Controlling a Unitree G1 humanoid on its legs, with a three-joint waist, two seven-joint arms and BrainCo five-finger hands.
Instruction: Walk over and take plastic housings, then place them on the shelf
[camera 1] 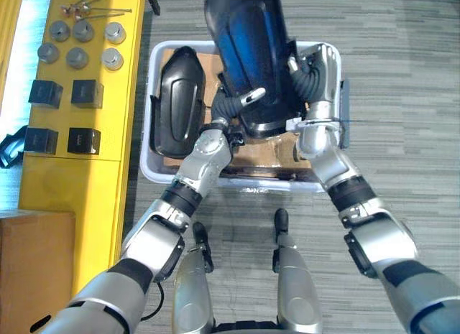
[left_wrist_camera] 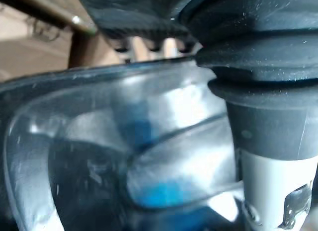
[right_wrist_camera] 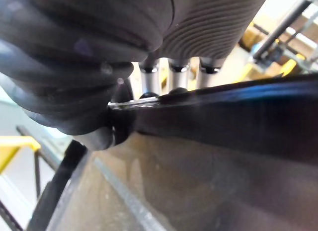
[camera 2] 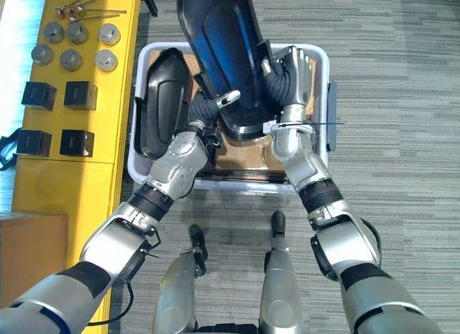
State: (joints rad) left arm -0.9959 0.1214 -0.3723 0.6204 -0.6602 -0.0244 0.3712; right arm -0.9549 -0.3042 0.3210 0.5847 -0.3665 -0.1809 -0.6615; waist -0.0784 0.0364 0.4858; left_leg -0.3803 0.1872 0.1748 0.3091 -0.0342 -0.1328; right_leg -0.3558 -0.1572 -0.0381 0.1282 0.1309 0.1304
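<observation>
A large glossy black plastic housing (camera 1: 248, 47) is held upright and tilted above a white bin (camera 1: 147, 136), between both hands. My left hand (camera 1: 248, 98) is open at its lower left edge, thumb lying on the front face. On the housing's right edge my right hand (camera 1: 320, 72) clamps with its dark ribbed thumb side facing up. The left wrist view has the shiny housing (left_wrist_camera: 99, 156) pressed close against the thumb (left_wrist_camera: 271, 181). Seen from the right wrist, the fingers (right_wrist_camera: 176, 77) reach over the housing's rim (right_wrist_camera: 223, 116). A second black housing (camera 1: 176, 104) lies in the bin's left side.
A yellow table (camera 1: 72, 179) runs along the left, carrying several metal cylinders (camera 1: 79, 43) and black cubes (camera 1: 68, 115). A brown box (camera 1: 32, 269) sits at the lower left. Brown cardboard (camera 1: 266, 158) lines the bin's bottom. Grey carpet (camera 1: 402, 97) spreads to the right.
</observation>
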